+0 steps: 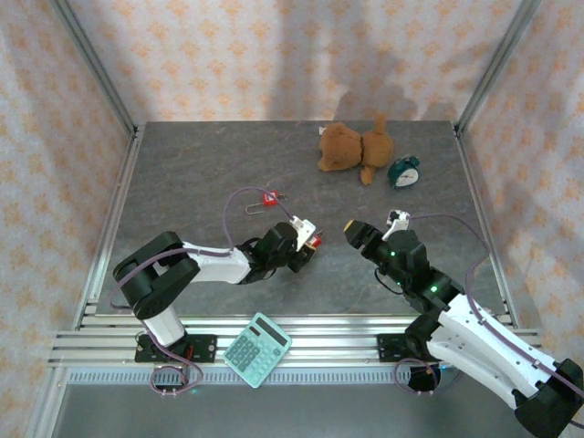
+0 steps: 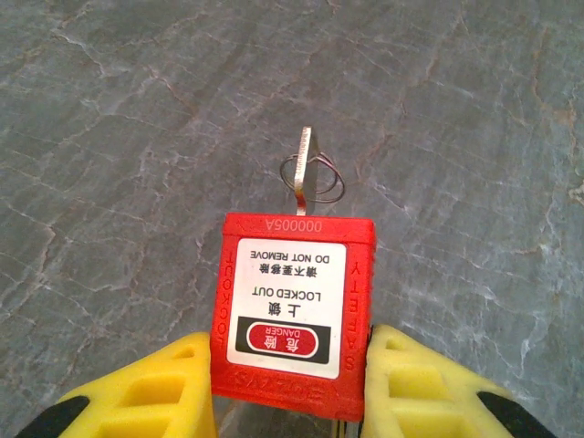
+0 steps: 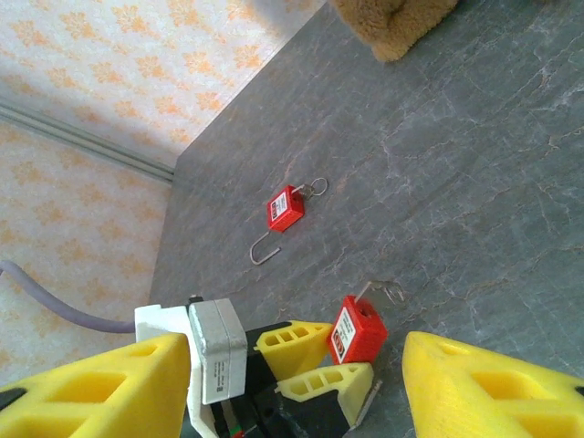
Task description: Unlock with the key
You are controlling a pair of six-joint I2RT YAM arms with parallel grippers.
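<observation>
Your left pincer (image 2: 292, 351) is closed narrow on the held padlock (image 2: 292, 292). Its yellow, ribbed fingers (image 2: 155, 397) press the two flat sides of the boxy red plastic body. A white label on the top face reads "DANGER, LOCKED OUT, DO NOT REMOVE", upside down from the wrist camera. A thin flat metal key (image 2: 305, 146) sticks out of the far end of the body, with a wire ring looped through it. In the top view this lock sits low over the middle of the surface, between the two arms.

Your right pincer (image 1: 376, 225) stands partly open and holds nothing. It is just right of the left one and clear of the lock, and its blocky yellow fingers (image 3: 100, 383) frame the wrist view.

You have two padlocks in all. The loose padlock (image 3: 286, 208) lies flat farther back, the same red box shape, with a thin steel shackle hooked open at one end and a small ring at the other.

There is one of each of the rest:
- a brown plush teddy bear (image 1: 351, 146) lies near the far edge
- a round green alarm clock (image 1: 404, 171) stands beside the bear
- a teal calculator (image 1: 257, 349) rests on the aluminium rails between the arm bases

The surface (image 1: 182, 182) is dark grey with pale stone-like veins. Pale walls (image 1: 274, 55) printed with orange floral motifs enclose it, held in aluminium frame posts.
</observation>
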